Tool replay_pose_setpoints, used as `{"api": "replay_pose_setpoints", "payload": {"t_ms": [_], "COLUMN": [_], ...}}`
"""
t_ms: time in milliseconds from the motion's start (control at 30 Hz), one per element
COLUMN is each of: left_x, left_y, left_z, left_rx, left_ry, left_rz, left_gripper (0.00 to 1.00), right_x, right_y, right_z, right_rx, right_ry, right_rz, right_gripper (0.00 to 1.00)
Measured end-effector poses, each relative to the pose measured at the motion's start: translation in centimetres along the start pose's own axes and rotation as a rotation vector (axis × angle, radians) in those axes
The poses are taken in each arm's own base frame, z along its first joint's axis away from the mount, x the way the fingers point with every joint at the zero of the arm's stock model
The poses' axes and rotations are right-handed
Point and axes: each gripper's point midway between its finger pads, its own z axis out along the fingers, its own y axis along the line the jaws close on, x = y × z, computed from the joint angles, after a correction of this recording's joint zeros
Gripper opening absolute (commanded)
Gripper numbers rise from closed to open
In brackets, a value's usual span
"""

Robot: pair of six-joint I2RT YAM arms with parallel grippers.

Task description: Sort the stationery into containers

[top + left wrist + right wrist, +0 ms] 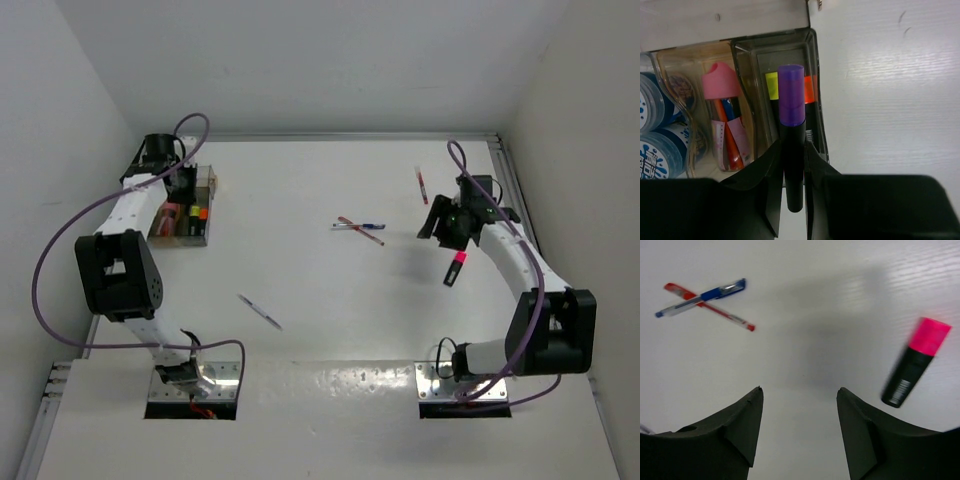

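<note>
Placing step: your left tool [792, 150] pinches a purple-capped highlighter [791, 100] over the box [813, 75] near the table's far left corner; lower it into the compartment below, then release. Your right tool [800, 395] hangs spread, empty, beside the pink highlighter [915, 362] near the right edge

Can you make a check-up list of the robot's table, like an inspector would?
Surface: white table, no spills seen.
Job's things: organiser at far left holds a yellow highlighter, an orange highlighter, a pink bottle and jars. Loose on the table: red pen crossed with blue pen, second red pen, silver pen. Pink highlighter looks blurred, beside the right jaws.
Clutter: nothing seen.
Grippers: left jaws shut on a purple highlighter over the organiser; right jaws open, empty.
Cables: left purple cable and right purple cable loop along the arms.
Surroundings: white walls.
</note>
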Motion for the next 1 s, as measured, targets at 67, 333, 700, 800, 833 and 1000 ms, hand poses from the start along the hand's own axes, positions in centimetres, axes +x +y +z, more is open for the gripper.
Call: {"api": "replay_pose_setpoints", "payload": {"t_ms": [67, 333, 700, 800, 833, 1000], "left_x": [0.8, 3.6, 1.2, -0.8, -1.7, -5.2], "left_y": [0.3, 1.5, 0.0, -1.1, -1.5, -3.8], "left_z": [0.7, 2.7, 1.0, -1.2, -2.1, -5.5], "left_rx": [-0.014, -0.038, 0.068, 0.103, 0.112, 0.151], "left_ry": [0.034, 0.141, 0.059, -0.02, -0.052, -0.189], "left_rz": [0.008, -0.013, -0.04, -0.03, -0.022, 0.036], "left_gripper": [0.09, 0.56, 0.67, 0.67, 0.68, 0.68], "right_x": [0.0, -0.9, 2.7, 3.2, 3.4, 4.3], "right_y": [-1.8, -6.0, -11.5, -12.4, -12.5, -13.3], "right_z": [0.0, -0.4, 3.1, 3.5, 3.6, 4.7], "right_rx": [0.044, 0.156, 0.317, 0.348, 0.353, 0.379], "right_ry": [0.002, -0.017, 0.182, 0.206, 0.212, 0.258], "right_rz": [0.007, -0.001, 0.052, 0.06, 0.061, 0.064], "right_gripper": [0.59, 0.54, 0.53, 0.52, 0.52, 0.4]}}
